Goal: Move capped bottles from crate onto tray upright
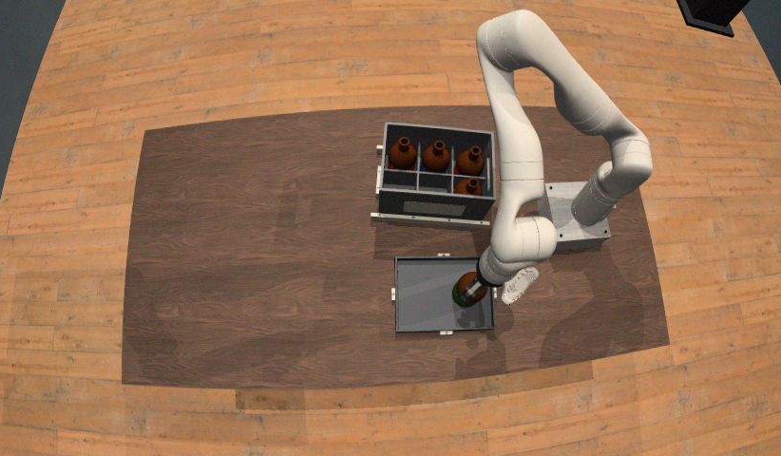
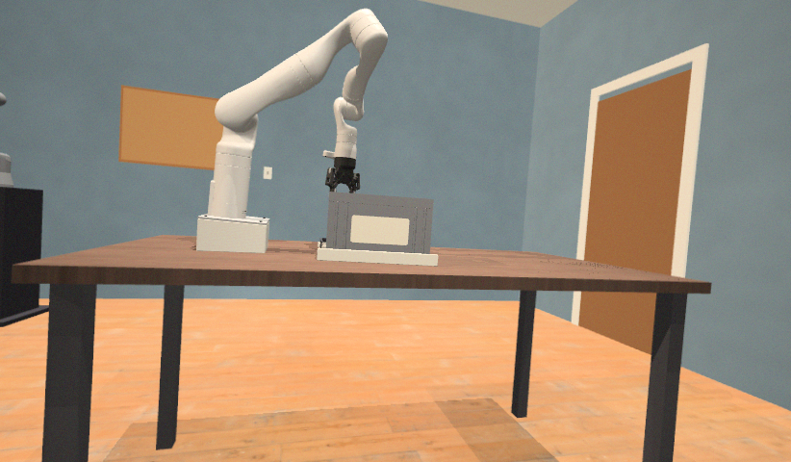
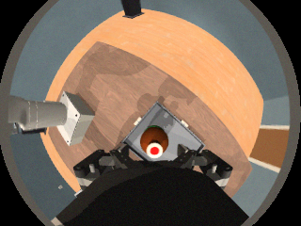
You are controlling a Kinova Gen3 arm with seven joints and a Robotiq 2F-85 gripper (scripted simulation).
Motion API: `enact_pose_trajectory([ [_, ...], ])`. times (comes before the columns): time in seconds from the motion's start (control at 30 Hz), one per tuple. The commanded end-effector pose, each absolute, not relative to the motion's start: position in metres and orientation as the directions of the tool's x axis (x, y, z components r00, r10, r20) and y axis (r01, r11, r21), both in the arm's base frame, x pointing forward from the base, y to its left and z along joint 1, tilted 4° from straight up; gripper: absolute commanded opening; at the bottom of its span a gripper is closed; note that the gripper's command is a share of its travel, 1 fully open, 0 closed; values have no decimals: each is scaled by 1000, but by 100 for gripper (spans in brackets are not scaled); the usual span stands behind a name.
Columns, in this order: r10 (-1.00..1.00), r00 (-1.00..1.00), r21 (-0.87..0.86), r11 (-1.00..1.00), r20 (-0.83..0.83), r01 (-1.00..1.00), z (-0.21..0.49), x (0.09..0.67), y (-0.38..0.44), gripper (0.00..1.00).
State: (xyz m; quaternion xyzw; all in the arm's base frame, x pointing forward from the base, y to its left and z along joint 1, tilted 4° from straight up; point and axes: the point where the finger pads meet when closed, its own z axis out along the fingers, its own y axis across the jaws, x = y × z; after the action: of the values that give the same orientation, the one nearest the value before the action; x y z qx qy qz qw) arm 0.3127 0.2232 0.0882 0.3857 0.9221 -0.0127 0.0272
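Observation:
A brown bottle (image 1: 462, 281) (image 3: 154, 137) with a white and red cap and a green label stands upright at the right part of the grey tray (image 1: 420, 311) (image 3: 177, 126). My gripper (image 1: 469, 293) (image 2: 343, 189) (image 3: 152, 150) is open around the bottle's top, with a finger on each side and a gap between them and the cap. The grey crate (image 1: 390, 204) (image 2: 338, 228) holds several brown bottles with dark, open mouths: three along the back row and one at the front right. The front left and front middle compartments show no bottle. The lower parts of the crate's bottles are hidden.
White rails (image 1: 434, 219) (image 2: 376, 257) edge the crate, and small white blocks (image 1: 446, 332) sit around the tray. The robot's base (image 1: 559, 212) (image 2: 232, 236) (image 3: 83, 129) stands right of the crate in the top view. The forearm passes close by the crate's right side.

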Motion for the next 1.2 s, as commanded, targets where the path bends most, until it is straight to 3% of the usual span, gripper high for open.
enact_pose_trajectory([
  [0.0, 715, -696, 9, 698, -67, 716, 100, 317, 223, 100],
  [1.17, 713, -698, 7, 700, -65, 714, 162, 314, 226, 100],
])
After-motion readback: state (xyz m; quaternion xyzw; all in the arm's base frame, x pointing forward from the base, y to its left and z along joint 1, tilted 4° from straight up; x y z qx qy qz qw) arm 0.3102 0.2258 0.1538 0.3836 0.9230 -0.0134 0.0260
